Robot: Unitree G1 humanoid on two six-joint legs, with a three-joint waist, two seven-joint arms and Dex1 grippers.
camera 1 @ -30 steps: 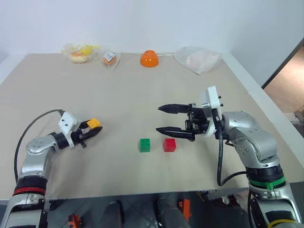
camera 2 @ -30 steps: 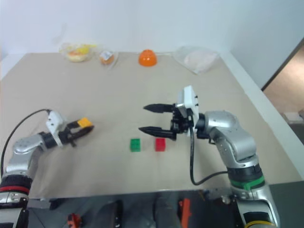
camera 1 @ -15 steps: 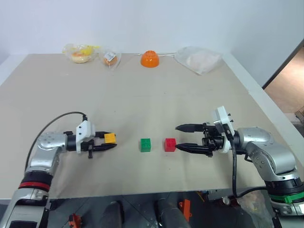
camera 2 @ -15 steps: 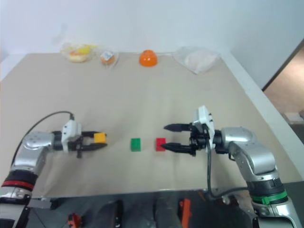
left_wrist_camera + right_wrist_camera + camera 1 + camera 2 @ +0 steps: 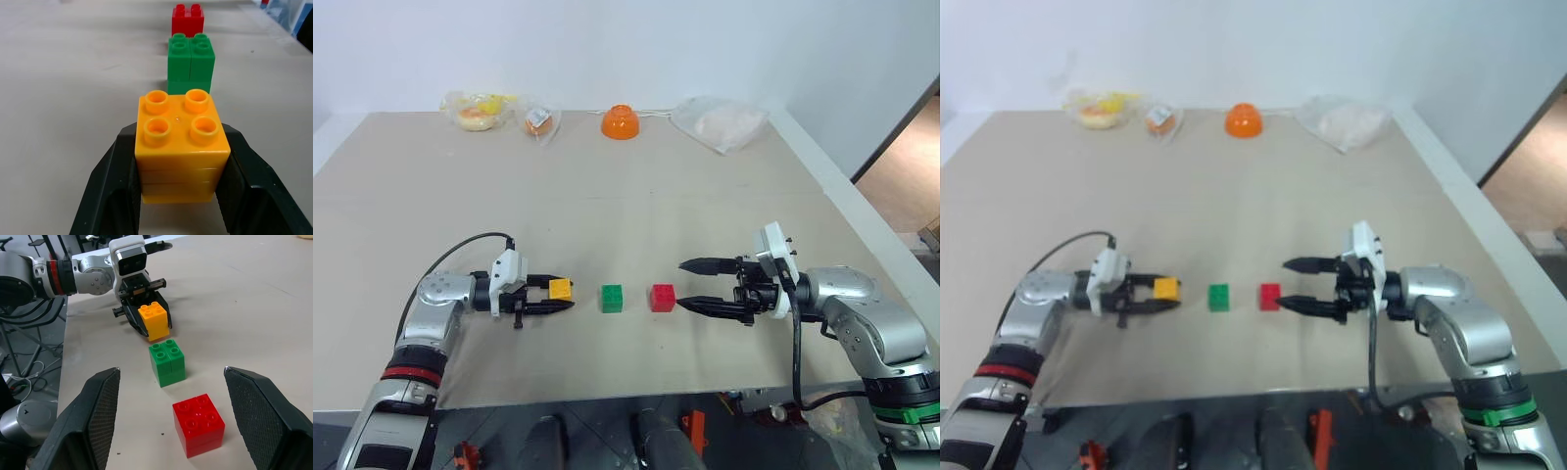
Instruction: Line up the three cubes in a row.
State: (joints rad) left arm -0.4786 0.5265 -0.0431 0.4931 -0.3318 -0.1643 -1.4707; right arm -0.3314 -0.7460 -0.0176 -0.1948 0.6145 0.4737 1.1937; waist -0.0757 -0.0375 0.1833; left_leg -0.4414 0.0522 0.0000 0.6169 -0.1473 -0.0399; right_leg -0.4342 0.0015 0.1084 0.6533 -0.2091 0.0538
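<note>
Left tool (image 5: 563, 297) grips the yellow-orange cube (image 5: 560, 288) just beside the green cube (image 5: 612, 298), red cube (image 5: 663, 297) next along. Right tool (image 5: 683, 285) gapes empty by red. Orange bowl (image 5: 621, 121) and bags (image 5: 720, 121) sit far back on the tabletop (image 5: 636, 206).

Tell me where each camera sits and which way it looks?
Head eyes: up high, looking down on the table, both arms showing.
Left wrist: behind the left pincer, which grips the yellow-orange cube; green cube and red cube ahead.
Right wrist: behind the open right pincer, facing the left pincer.
All share the three cubes.
</note>
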